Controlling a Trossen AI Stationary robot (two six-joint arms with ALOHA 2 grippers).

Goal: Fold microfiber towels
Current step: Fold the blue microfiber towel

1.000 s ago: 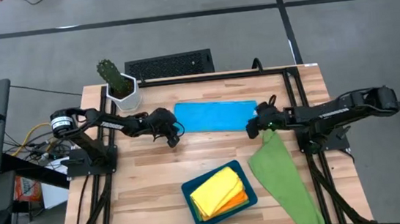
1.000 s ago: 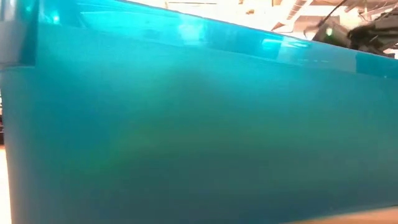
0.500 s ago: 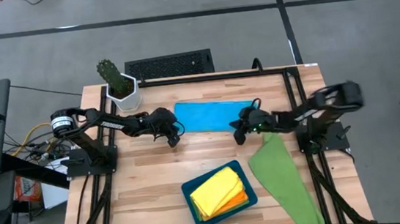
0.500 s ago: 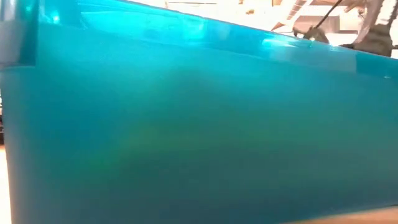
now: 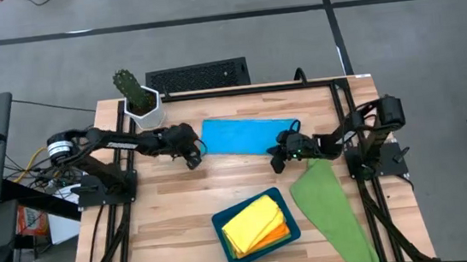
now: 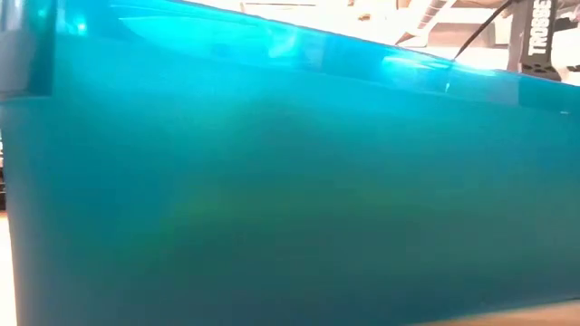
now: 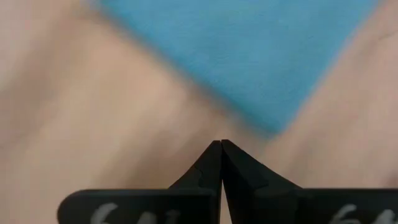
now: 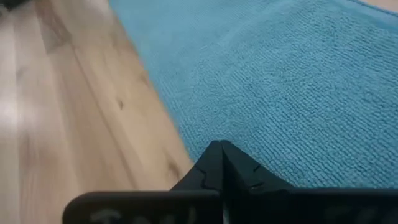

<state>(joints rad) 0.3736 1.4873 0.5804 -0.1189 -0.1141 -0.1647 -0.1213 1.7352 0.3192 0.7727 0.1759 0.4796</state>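
A sky-blue towel [image 5: 251,134] lies flat at the middle of the table's far half. My left gripper [image 5: 193,157] is shut, just off the towel's near left corner [image 7: 273,124], above bare wood. My right gripper [image 5: 277,159] is shut at the towel's near edge [image 8: 186,137], toward its right end. A green towel [image 5: 331,207] lies at the right, its near end hanging over the table's near edge. Yellow [image 5: 249,221] and orange [image 5: 284,229] towels lie stacked in the dark teal tray [image 5: 225,245]. The second green towel is hidden. My right gripper's shut fingertips [image 8: 221,149] stand over the blue towel's near edge, coming slanting from the table's right and near side. I cannot tell whether they touch the cloth. My left gripper touches nothing.
A potted cactus [image 5: 141,105] stands at the far left corner. A dark grille [image 5: 196,76] lies beyond the far edge. The tray's teal wall [image 6: 272,181] fills the low view. Bare wood [image 5: 173,214] lies at the near left.
My right gripper has gone toward the table's left along the blue towel's near edge, its arm reaching out from its base. My left gripper has drawn back a little toward the table's left. The towels have stayed where they were.
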